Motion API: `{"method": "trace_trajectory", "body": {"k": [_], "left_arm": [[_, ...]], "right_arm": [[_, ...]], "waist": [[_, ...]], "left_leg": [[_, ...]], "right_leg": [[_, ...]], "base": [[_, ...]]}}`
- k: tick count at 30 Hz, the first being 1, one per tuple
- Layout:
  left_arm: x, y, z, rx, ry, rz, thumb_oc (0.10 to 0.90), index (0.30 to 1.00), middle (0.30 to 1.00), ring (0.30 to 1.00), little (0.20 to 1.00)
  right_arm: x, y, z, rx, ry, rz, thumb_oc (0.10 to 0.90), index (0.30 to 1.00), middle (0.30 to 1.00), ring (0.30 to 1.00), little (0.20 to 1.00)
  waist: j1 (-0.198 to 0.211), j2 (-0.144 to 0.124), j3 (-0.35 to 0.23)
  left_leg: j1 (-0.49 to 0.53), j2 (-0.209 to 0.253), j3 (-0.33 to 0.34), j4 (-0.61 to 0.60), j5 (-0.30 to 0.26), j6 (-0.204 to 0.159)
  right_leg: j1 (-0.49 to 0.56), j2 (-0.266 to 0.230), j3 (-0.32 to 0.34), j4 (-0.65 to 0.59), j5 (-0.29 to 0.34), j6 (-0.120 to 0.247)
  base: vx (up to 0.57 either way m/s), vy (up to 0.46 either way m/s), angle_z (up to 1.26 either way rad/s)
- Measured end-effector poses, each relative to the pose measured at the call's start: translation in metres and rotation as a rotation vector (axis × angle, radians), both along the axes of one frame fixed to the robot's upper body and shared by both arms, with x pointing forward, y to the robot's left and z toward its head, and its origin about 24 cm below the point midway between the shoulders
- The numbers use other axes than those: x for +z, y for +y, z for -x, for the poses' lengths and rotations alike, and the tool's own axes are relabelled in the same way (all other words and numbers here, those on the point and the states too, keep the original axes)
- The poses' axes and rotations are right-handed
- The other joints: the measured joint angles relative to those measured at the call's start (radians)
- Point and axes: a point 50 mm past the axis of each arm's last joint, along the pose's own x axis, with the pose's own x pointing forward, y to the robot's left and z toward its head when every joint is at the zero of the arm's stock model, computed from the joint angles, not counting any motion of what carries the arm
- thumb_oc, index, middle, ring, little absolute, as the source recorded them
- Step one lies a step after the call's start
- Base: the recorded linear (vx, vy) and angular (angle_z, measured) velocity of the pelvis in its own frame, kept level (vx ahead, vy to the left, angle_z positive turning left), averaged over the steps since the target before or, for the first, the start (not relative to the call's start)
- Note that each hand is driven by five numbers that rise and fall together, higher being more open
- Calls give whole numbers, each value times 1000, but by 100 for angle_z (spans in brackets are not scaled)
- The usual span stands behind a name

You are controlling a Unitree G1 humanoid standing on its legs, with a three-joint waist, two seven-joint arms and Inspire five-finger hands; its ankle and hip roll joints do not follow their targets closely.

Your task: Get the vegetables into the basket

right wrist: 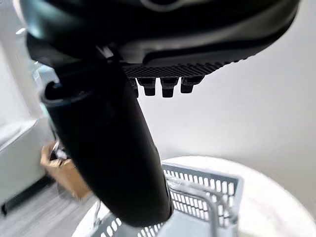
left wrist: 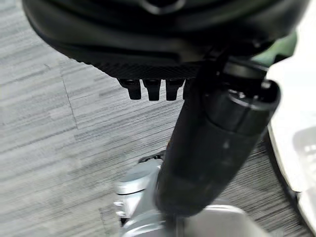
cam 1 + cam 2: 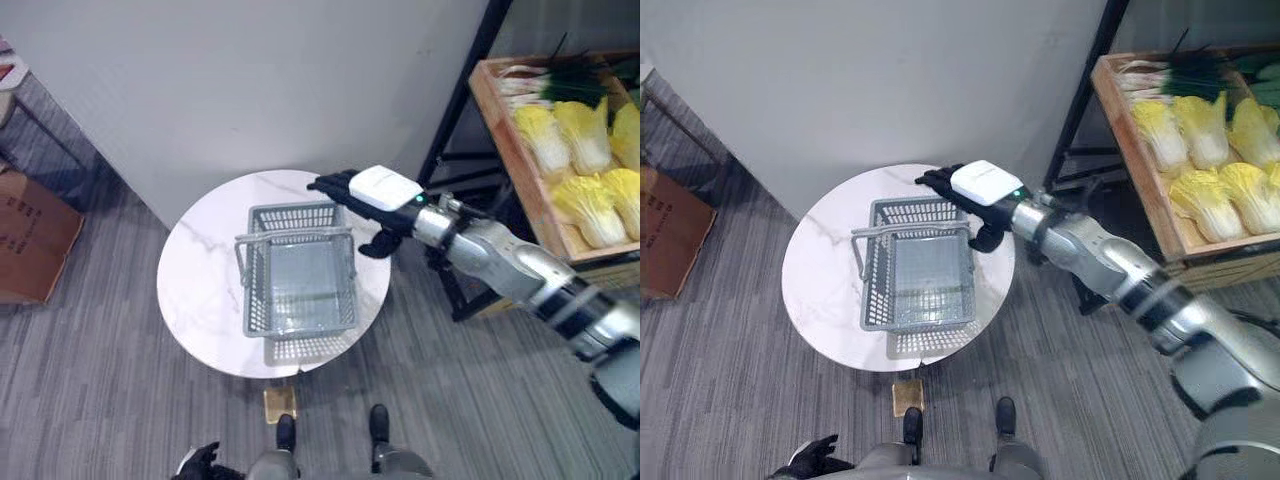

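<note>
A grey plastic basket (image 3: 258, 300) stands on a round white marble table (image 3: 200, 280), its handles up and nothing inside it. My right hand (image 3: 385, 190) hovers over the basket's far right corner, open and holding nothing; its thumb (image 1: 108, 148) shows above the basket rim (image 1: 207, 182) in the right wrist view. The vegetables lie in a wooden crate (image 3: 520, 160) on a shelf at the right: yellow cabbages (image 3: 590, 200) and green leeks (image 3: 560, 85). My left hand (image 3: 200, 462) hangs low beside me, open.
A black shelf frame (image 3: 460, 100) holds the crate, to the right of the table. A grey wall (image 3: 250, 80) rises just behind the table. A cardboard box (image 3: 30, 240) sits on the carpet at the far left.
</note>
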Motion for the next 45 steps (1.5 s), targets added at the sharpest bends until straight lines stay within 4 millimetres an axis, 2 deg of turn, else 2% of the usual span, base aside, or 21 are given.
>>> {"method": "trace_trajectory", "body": {"k": [4, 8, 11, 14, 19, 32, 37, 40, 45], "left_arm": [[2, 1, -6, 29, -24, 0, 900, 1000, 1000, 1000, 1000], [2, 4, -4, 68, -18, -7, 900, 1000, 1000, 1000, 1000], [4, 4, -15, 85, -63, -1, 900, 1000, 1000, 1000, 1000], [6, 3, -22, 98, -91, 3, 900, 1000, 1000, 1000, 1000], [6, 3, -22, 99, -91, -1, 900, 1000, 1000, 1000, 1000], [9, 4, -29, 120, -121, 4, 900, 1000, 1000, 1000, 1000], [9, 5, -29, 128, -122, 4, 900, 1000, 1000, 1000, 1000], [11, 10, -30, 131, -122, -8, 900, 1000, 1000, 1000, 1000], [15, 18, -36, 127, -134, -28, 900, 1000, 1000, 1000, 1000]], "right_arm": [[-3, -16, -16, -132, 26, -13, 900, 1000, 1000, 1000, 1000], [-10, -27, -24, -230, 55, -92, 900, 1000, 1000, 1000, 1000], [-17, -38, -30, -311, 80, -107, 900, 1000, 1000, 1000, 1000], [-19, -42, -32, -345, 85, -138, 900, 1000, 1000, 1000, 1000], [-18, -45, -34, -369, 85, -137, 900, 1000, 1000, 1000, 1000], [-14, -38, -40, -380, 84, -169, 900, 1000, 1000, 1000, 1000], [-3, -36, -45, -389, 69, -192, 900, 1000, 1000, 1000, 1000], [8, -22, -42, -324, 53, -194, 900, 1000, 1000, 1000, 1000], [10, -1, -39, -238, 139, -257, 900, 1000, 1000, 1000, 1000]], "waist": [[33, 5, 35], [35, 9, 60], [37, 10, 63], [35, 10, 68], [39, 9, 69], [37, 7, 71], [36, 3, 73], [23, -17, 82], [6, -37, 80]], "left_leg": [[-30, 0, -18, 0, 7, 1], [-37, -1, -24, 0, 7, 1], [-44, 2, -39, 0, 8, -1], [-56, 4, -45, 0, 11, -6], [-75, 5, -52, 0, 13, -7], [-75, 10, -53, 0, 14, -8], [-76, 12, -54, 0, 14, -8], [-71, 12, -51, 0, 14, -8], [-57, 11, -36, 0, 14, -8]], "right_leg": [[-21, -1, -18, 0, 6, -6], [-23, -2, -24, 0, 5, -6], [-24, 0, -34, 0, 4, -7], [-30, 1, -44, 0, 3, -6], [-46, 3, -49, 0, 3, -8], [-47, 8, -49, 0, 3, -8], [-47, 10, -51, 0, 3, -8], [-45, 10, -48, 1, 3, -9], [-39, 10, -32, 1, 8, -11]], "base": [[-23, 0, 15], [-9, 4, 4], [5, 3, 9], [16, 2, 8], [11, 2, 3], [0, 0, 0], [0, 0, 0], [17, 29, -3], [-5, 25, -9]]}}
